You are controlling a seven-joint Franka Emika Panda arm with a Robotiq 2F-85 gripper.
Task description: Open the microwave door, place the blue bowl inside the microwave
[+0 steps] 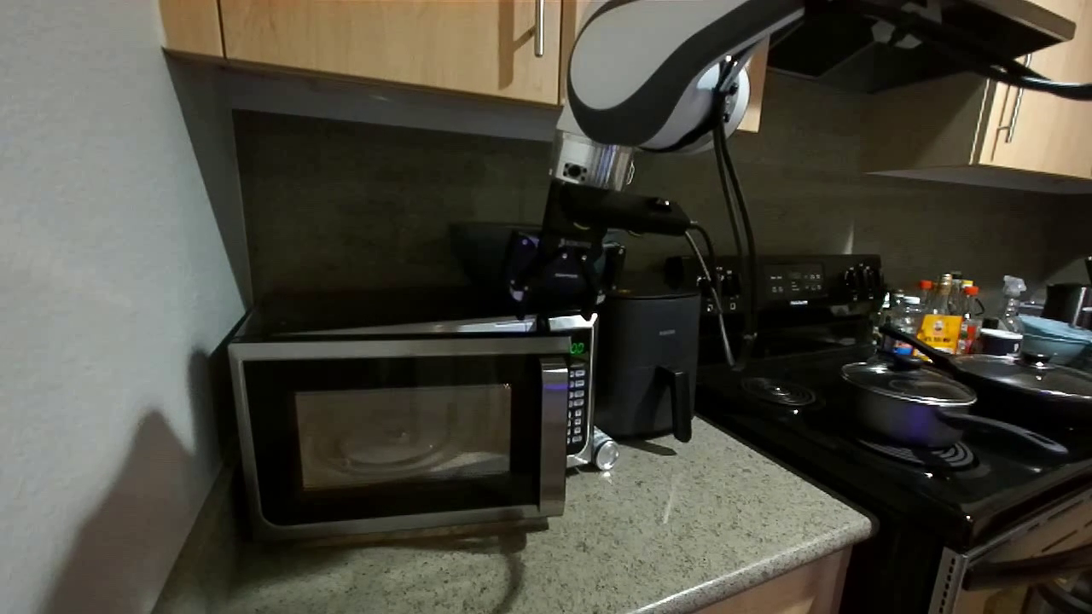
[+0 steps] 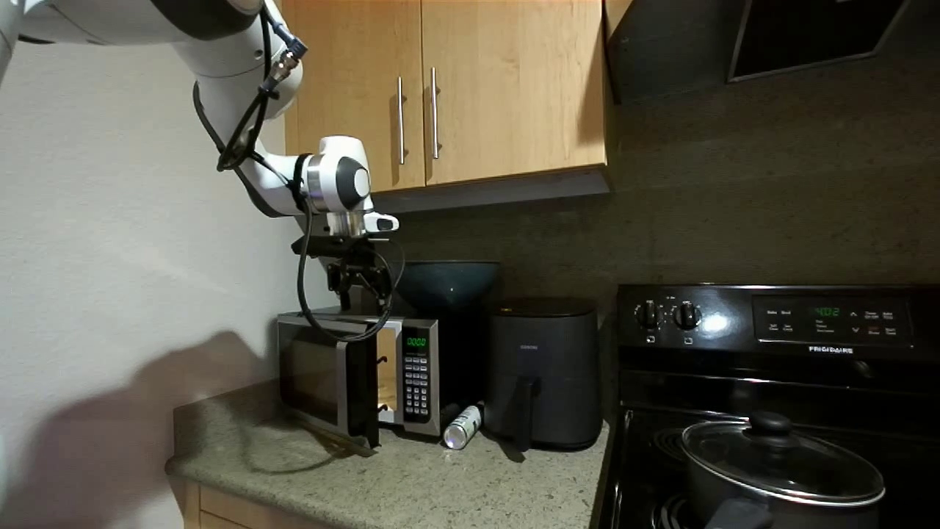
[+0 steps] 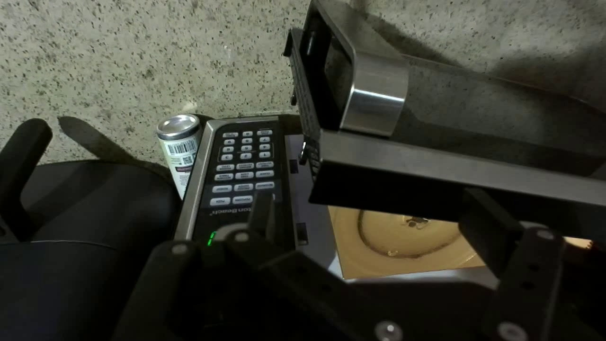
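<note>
1. Microwave: I count 1. Standing on the counter, green digits lit.
2. Microwave door: 1. Partly open, angled out from the body; I see a gap beside the button panel.
3. Blue bowl: 1. Outside the microwave, up around its top, near the backsplash; what it sits on, I can't tell.
4. My gripper: 1. Fingers spread wide, gripping nothing. Over the microwave, right by the door's top edge; touching or not, can't tell.
5. Arm: 1. Reaches in from above in both exterior views.
6. Air fryer: 1. Black, upright, just beside the microwave.
7. Can: 1. On its side, between microwave and air fryer.
8. Stove: 1, black. On it I count 2 in an exterior view, pot and pan, both glass-lidded.
9. Bottles: several, beyond the stove; too crowded for my count.
10. Surface: counter speckled, grayish.
11. Room: kitchen. Pale wall with big shadow, dark backsplash, 2 wood cabinet doors in an exterior view, 1 range hood.
</note>
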